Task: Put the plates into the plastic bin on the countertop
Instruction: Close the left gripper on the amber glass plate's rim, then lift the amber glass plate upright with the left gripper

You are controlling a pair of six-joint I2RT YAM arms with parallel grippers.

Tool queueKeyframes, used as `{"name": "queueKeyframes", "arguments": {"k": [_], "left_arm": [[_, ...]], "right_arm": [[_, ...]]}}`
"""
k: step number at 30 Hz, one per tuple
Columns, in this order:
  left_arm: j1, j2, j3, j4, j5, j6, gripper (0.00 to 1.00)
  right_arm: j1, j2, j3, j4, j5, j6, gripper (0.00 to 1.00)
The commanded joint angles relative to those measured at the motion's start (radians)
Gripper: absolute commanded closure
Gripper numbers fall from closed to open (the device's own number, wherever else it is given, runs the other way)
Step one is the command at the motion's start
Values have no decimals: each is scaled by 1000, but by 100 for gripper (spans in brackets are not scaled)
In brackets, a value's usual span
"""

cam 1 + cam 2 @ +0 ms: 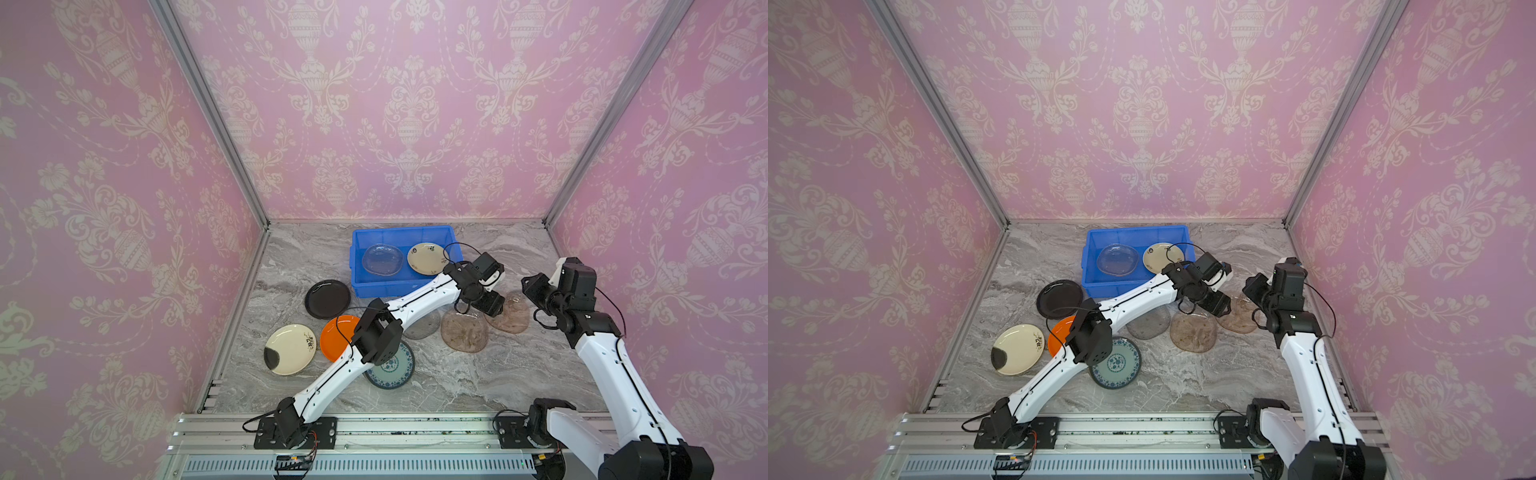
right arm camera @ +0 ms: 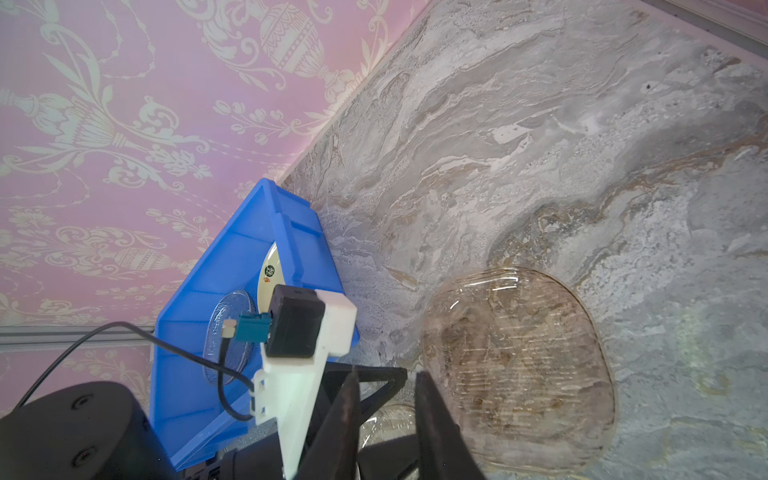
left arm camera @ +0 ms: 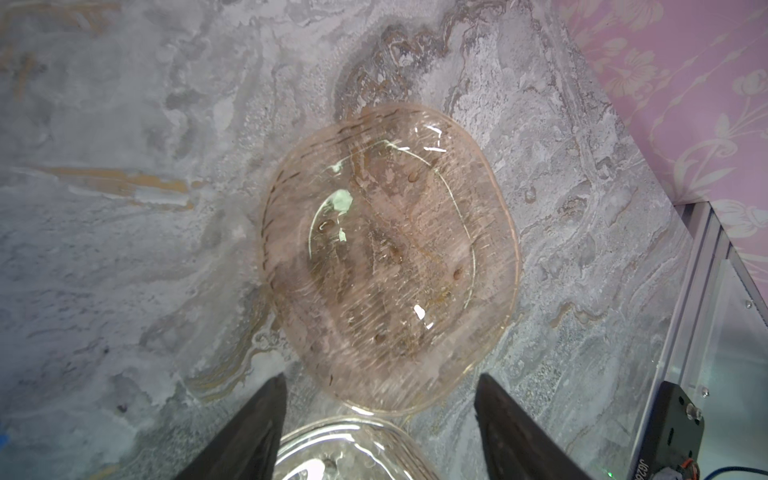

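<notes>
Overhead, the left pincer (image 3: 380, 378) hangs with jaws spread wide, pinching nothing. A brownish glass plate (image 3: 390, 257) lies flat on the countertop (image 3: 124, 249) just ahead of its tips, and a second glass plate (image 3: 357, 453) lies beneath the pincer. The right pincer (image 2: 386, 372), jaws a narrow gap apart and empty, hangs just beside the first plate. The blue plastic bin (image 1: 374, 286), near the left pincer, holds a clear glass plate (image 1: 382, 259) and a cream plate (image 1: 426, 258).
</notes>
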Motion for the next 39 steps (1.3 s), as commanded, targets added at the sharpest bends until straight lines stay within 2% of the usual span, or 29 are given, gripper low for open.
{"name": "queueKeyframes", "arguments": {"k": [1, 9, 19, 24, 31, 39], "left_arm": [[24, 44, 30, 23, -26, -8, 30], [45, 115, 113, 30, 11, -43, 38], [45, 147, 119, 57, 62, -72, 46], [43, 151, 121, 61, 68, -72, 57], [38, 181, 157, 40, 63, -78, 59], [37, 203, 175, 33, 56, -98, 67]], "right_arm": [[-4, 17, -18, 26, -19, 15, 74], [-5, 50, -24, 52, -27, 17, 74], [-3, 79, -30, 73, -30, 15, 74], [-4, 86, -42, 86, -32, 15, 74], [-4, 88, -54, 100, -37, 17, 74], [-4, 81, -66, 110, -40, 17, 74]]}}
